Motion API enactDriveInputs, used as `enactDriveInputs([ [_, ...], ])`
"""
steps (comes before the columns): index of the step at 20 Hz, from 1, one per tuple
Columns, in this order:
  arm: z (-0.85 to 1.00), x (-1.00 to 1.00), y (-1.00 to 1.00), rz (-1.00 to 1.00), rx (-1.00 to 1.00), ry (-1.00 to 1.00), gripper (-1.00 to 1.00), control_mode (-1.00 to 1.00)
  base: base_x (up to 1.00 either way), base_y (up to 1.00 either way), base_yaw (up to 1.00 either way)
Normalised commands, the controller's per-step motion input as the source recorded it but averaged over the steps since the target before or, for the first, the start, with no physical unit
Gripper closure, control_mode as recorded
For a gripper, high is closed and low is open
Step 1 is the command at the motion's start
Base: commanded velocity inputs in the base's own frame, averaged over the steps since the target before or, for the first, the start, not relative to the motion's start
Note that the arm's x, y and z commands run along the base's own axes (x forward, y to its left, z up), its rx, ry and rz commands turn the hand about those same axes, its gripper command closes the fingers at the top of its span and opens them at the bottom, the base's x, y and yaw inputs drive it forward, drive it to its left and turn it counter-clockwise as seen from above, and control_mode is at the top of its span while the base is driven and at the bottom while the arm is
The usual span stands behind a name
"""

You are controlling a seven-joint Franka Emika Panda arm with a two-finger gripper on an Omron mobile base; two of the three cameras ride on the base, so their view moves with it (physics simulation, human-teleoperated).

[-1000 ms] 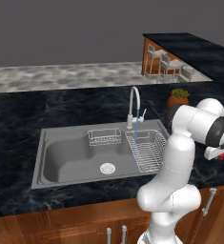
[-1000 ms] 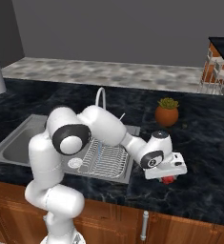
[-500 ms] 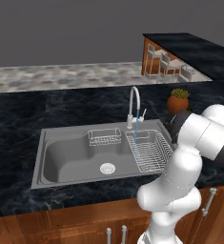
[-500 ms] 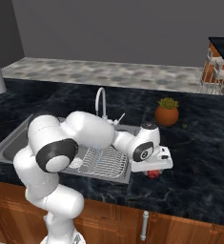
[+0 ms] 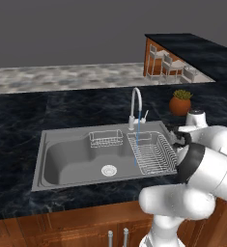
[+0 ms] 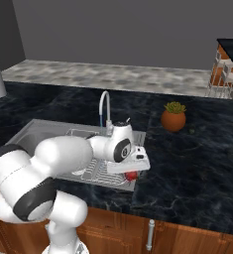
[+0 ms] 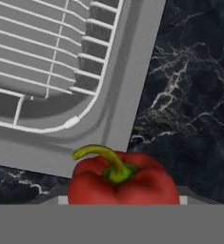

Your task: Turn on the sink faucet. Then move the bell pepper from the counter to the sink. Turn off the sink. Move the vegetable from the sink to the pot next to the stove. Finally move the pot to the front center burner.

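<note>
Faucet running: a blue stream falls onto the wire rack in the sink. Our pincer is closed on the red bell pepper, stem up, and holds it over the dark surface just beside the sink's right rim. From the pepper, the basin lies across that rim, toward the rack. We judge the carry must cross the rim sideways before release.

Plain grey wall; black marble counter; wooden cabinets; potted plant.
</note>
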Motion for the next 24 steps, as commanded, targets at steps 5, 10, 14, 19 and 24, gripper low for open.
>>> enactDriveInputs([
  [5,0.18,0.0,0.99,0.0,0.0,0.11,1.0,-1.0,0.0,0.0,0.0],
  [10,0.11,0.0,0.97,0.0,0.0,0.13,1.0,-1.0,0.0,0.0,0.0],
  [14,0.08,0.0,0.83,0.02,0.0,0.11,1.0,-1.0,0.0,0.0,0.0],
  [19,0.08,0.07,0.87,0.03,0.0,0.13,1.0,-1.0,0.0,0.0,0.0],
  [24,0.02,0.25,0.8,0.02,0.0,0.09,1.0,-1.0,0.0,0.0,0.0],
])
